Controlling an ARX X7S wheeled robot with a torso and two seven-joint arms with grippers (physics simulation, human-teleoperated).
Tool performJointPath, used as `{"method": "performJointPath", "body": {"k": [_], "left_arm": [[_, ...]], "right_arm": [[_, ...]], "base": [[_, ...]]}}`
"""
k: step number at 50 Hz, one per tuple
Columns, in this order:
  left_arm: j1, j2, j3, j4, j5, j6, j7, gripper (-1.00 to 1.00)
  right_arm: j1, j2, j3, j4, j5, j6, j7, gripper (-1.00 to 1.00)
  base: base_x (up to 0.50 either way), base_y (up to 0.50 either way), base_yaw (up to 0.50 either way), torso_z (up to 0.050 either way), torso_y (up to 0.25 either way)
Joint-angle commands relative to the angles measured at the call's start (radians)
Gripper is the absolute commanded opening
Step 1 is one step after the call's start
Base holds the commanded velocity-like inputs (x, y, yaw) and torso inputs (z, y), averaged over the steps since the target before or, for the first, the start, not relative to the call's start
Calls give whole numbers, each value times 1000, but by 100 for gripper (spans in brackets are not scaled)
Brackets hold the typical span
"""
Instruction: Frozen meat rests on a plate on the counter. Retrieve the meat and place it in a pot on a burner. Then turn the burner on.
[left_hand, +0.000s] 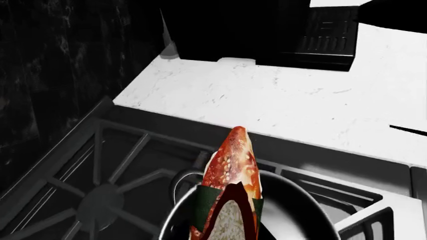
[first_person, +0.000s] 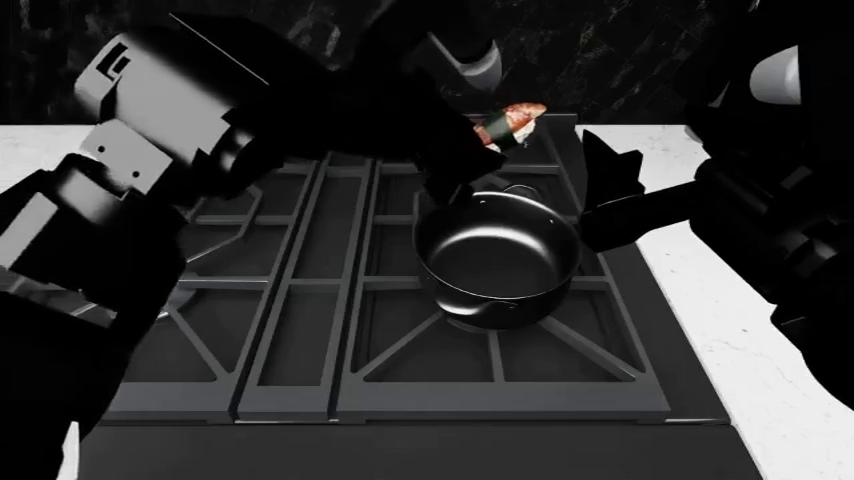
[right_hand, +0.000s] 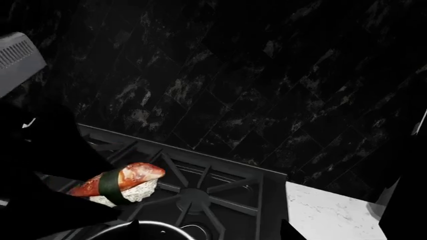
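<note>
Red-orange and white oblong meat (left_hand: 230, 192) with its dark band is pinched in my left gripper (first_person: 470, 140), just past the shiny steel pot's (first_person: 497, 260) far rim. Gotta pull it back over the middle before letting go.

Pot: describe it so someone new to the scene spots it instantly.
Start at the dark stove top between the white counters. On its right-hand grate sits the pot, empty, just below the meat held by the left gripper. It is the only round, shiny steel vessel there, with a rolled rim and short side handles.
</note>
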Motion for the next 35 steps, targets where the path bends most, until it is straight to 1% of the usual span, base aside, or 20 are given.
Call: {"method": "performJointPath", "body": {"k": [1, 11, 16, 26, 35], "left_arm": [[-13, 61, 70, -133, 45, 56, 82, -100], [-19, 69, 145, -155, 77, 65, 155, -100], [-14, 70, 165, -160, 82, 71, 182, -100], [-2, 81, 180, -176, 85, 87, 197, -100], [2, 89, 170, -174, 71, 92, 201, -100]], "right_arm": [[-4, 1, -1, 4, -7, -7, -8, 100], [1, -2, -7, 2, -4, -7, -5, 100], [-3, -3, -8, 6, -12, -12, -12, 100], [-8, -1, -9, 8, -20, -18, -20, 100], [-16, 2, -9, 8, -29, -25, -28, 100]], "base": [[0, 0, 0, 0, 0], [0, 0, 0, 0, 0], [0, 0, 0, 0, 0], [0, 0, 0, 0, 0], [0, 0, 0, 0, 0]]}}
